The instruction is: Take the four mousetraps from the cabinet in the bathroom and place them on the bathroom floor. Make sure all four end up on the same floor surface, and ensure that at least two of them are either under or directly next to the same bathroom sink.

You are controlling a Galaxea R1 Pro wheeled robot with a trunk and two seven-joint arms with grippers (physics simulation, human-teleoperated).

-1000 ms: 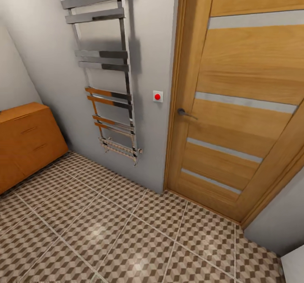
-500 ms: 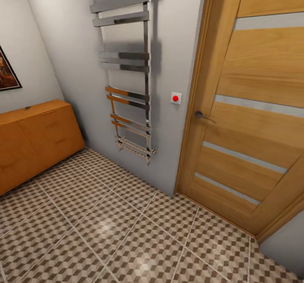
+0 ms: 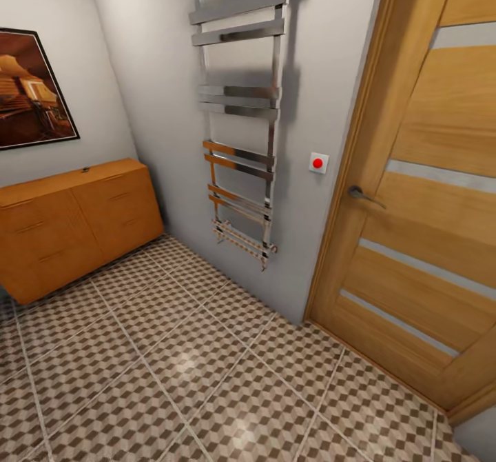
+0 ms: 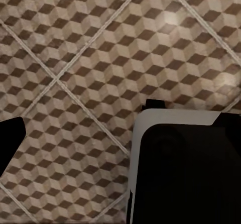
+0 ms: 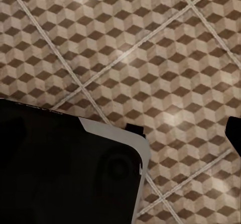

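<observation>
Black body panel [image 4: 191,179], white-edged

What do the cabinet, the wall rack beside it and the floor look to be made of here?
The cabinet looks like orange-brown wood or veneer with a smooth satin face and matching bar handles. The towel rack appears to be polished chrome metal: its bars mirror the room's colours. The bathroom floor reads as glazed ceramic tile, with pale grout lines and soft light glints.

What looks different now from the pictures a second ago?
The robot's head camera swung left, so everything slid right in the picture. More of the cabinet shows now, and a framed picture on the wall came into sight. The towel rail, door and bathroom floor themselves stayed put. Nothing was grabbed or dropped.
</observation>
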